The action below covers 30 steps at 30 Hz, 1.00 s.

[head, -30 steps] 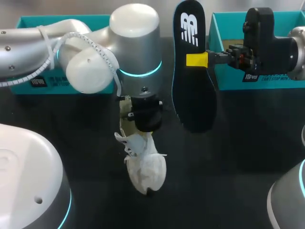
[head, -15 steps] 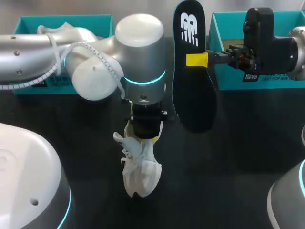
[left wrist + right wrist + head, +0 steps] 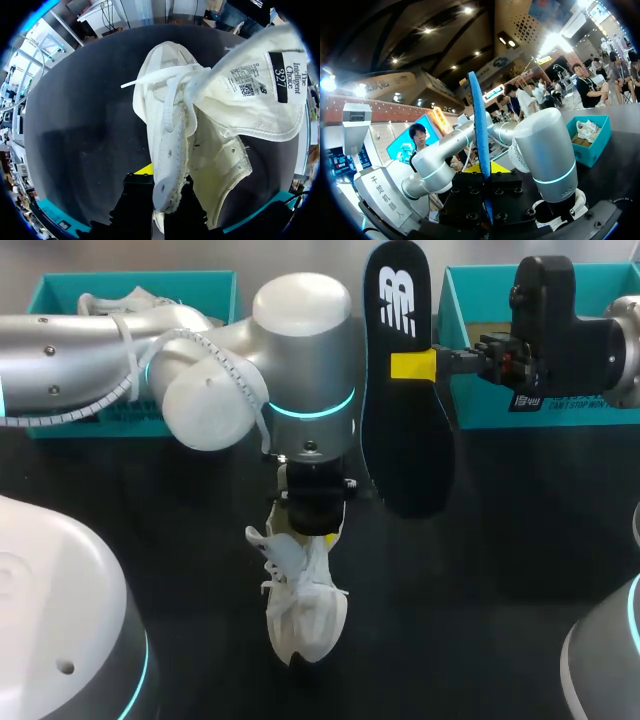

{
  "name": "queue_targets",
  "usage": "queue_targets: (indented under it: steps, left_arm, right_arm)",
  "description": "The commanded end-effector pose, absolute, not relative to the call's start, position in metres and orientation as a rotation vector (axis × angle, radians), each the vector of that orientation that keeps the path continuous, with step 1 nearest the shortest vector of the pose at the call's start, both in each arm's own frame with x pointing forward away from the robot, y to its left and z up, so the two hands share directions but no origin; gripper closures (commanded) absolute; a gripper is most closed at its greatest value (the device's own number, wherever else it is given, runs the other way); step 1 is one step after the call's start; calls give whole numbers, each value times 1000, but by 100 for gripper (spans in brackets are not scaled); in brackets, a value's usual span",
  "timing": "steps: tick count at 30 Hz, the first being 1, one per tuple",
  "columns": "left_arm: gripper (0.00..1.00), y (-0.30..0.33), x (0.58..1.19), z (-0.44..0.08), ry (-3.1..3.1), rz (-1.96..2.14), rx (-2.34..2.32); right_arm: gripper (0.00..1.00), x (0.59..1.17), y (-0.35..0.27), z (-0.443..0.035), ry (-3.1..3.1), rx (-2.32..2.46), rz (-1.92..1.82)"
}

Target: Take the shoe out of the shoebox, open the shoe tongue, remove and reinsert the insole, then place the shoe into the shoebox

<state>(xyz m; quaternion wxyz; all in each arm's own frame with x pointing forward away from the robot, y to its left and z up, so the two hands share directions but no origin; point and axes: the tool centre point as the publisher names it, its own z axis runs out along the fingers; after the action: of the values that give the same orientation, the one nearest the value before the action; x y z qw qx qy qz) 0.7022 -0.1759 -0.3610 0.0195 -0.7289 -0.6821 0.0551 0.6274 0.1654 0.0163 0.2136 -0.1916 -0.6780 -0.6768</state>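
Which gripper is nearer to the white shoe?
Left. The left gripper is shut on the white shoe; the right gripper holds the insole off to one side, not touching the shoe.

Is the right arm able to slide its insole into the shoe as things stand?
Probably not: the left gripper clamps the shoe by its side wall, its wrist covering the opening, though the tongue is folded back.

Black bench (image 3: pixel 500 570), matte, one continuous surface across the head view. Faint grey sheen on it toward 12 o'clock, deeper black from 3 round to 6 o'clock. Left wrist view: same dark top, dull pale glare spread over it, light soft and diffuse.
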Motion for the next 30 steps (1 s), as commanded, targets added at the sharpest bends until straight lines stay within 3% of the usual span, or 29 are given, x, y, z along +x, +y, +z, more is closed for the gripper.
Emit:
queue_targets:
  steps: [1, 30]
  left_arm:
    - [100, -187, 704, -375, -2112, 166, -2227]
    - [100, -178, 685, -363, -2133, 159, -2211]
  right_arm:
    - [100, 628, 167, 16, -1882, -534, -1875]
    - [100, 628, 167, 16, -1882, -534, -1875]
